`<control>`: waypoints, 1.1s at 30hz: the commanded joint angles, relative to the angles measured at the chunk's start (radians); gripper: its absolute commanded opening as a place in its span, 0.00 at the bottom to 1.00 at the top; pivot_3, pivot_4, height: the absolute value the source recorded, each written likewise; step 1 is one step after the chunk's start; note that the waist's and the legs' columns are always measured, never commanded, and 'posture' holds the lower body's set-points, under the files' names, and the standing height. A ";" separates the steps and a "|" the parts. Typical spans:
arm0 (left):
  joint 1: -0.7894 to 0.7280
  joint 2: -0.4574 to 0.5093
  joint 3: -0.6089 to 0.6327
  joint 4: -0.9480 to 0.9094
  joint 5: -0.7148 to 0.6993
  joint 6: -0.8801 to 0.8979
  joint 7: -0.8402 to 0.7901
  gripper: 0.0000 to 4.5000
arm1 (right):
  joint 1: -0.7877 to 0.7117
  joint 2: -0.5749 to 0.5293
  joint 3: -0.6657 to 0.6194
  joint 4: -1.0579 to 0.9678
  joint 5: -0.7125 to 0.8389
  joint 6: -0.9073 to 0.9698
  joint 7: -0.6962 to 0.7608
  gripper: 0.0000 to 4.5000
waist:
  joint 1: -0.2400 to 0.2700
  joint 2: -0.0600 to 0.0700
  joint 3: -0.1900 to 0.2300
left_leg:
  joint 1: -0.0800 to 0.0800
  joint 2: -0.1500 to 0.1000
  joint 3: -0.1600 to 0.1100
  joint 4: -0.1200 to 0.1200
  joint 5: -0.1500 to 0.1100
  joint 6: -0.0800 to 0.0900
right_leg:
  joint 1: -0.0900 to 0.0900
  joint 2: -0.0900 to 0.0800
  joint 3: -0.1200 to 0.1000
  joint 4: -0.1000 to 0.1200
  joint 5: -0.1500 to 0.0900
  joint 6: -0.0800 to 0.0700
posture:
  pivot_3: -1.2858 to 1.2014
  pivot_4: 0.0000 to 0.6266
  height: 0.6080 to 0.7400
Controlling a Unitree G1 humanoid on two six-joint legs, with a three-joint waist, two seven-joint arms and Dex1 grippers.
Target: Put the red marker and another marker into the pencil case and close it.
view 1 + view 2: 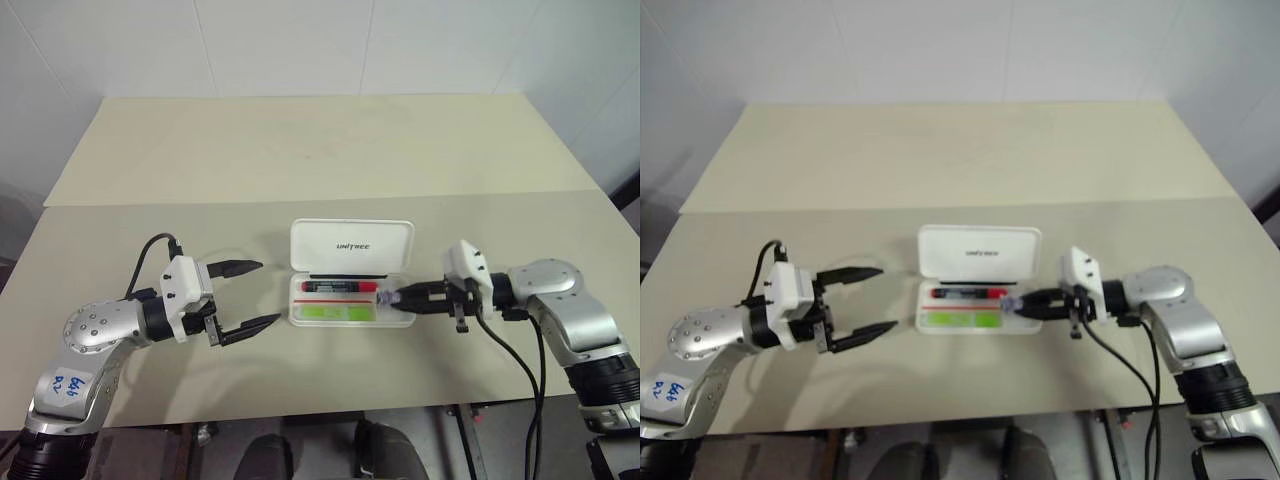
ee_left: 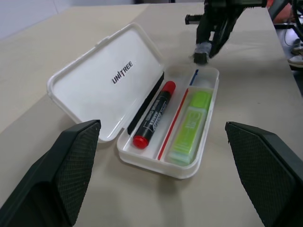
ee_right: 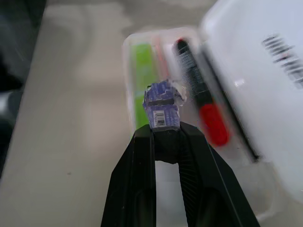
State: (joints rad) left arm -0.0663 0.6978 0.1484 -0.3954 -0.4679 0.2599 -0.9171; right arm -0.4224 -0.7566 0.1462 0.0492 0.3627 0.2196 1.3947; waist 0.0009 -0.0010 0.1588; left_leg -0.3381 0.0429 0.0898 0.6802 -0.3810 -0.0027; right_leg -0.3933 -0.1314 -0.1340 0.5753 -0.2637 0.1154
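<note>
The table [image 1: 300,150] is covered in a pale beige top, with wide bare surface left behind and to both sides of the work, so ample room for arm travel is offered. The pencil case [image 1: 350,245] is set near the front middle of it, its lid propped upright on the far hinge so that the tray is exposed; the lid's free edge is judged to need a push from behind to fall shut. The left gripper [image 1: 245,298] is held just beside the case's left end, fingers spread wide and grasping nothing, seemingly placed to steady the case. The right gripper [image 1: 410,297] is poised at the case's right end, fingers clenched on a small bluish scrap [image 3: 162,105], whose nature cannot be told. Inside the tray, the red marker [image 2: 154,115] is laid in the compartment nearer the lid, and the lime-green highlighter [image 2: 190,126] in the front one, a thin red stripe between them.
</note>
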 commanded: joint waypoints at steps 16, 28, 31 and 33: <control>-0.015 0.008 0.025 -0.044 -0.022 0.009 0.010 1.00 | -0.061 0.045 0.008 0.170 -0.079 -0.152 0.057 0.07 | -0.001 0.000 0.000 | 0.001 0.001 0.003 0.001 0.000 0.000 | 0.000 0.001 0.000 0.000 0.000 0.000 | 0.52 0.24 1.00; -0.039 0.007 0.021 -0.024 -0.017 0.006 0.007 1.00 | -0.127 0.059 -0.016 0.283 -0.102 -0.223 0.053 0.78 | -0.002 0.000 0.000 | 0.001 0.002 0.004 0.001 0.000 -0.001 | 0.000 0.001 0.000 0.000 0.000 0.000 | 0.52 0.24 1.00; -0.047 0.007 0.020 -0.019 -0.017 0.007 0.004 1.00 | -0.128 0.063 -0.034 0.237 -0.073 -0.190 0.043 0.99 | -0.002 0.000 0.000 | 0.001 0.002 0.004 0.001 0.000 -0.001 | 0.000 0.001 0.000 0.000 0.000 0.000 | 0.52 0.24 1.00; -0.047 0.010 0.023 -0.017 -0.019 0.006 -0.001 1.00 | -0.120 0.058 -0.045 0.190 -0.049 -0.154 0.039 0.99 | -0.002 0.000 0.000 | 0.001 0.002 0.004 0.001 0.000 -0.001 | 0.000 0.001 0.000 0.000 0.000 0.000 | 0.52 0.24 1.00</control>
State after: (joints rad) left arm -0.1063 0.6989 0.1506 -0.4113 -0.4701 0.2729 -0.9142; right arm -0.5347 -0.6942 0.1447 0.2981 0.2764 0.0464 1.4374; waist -0.0014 -0.0012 0.1586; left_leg -0.3367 0.0450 0.0934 0.6812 -0.3812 -0.0033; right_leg -0.3935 -0.1302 -0.1342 0.5756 -0.2637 0.1153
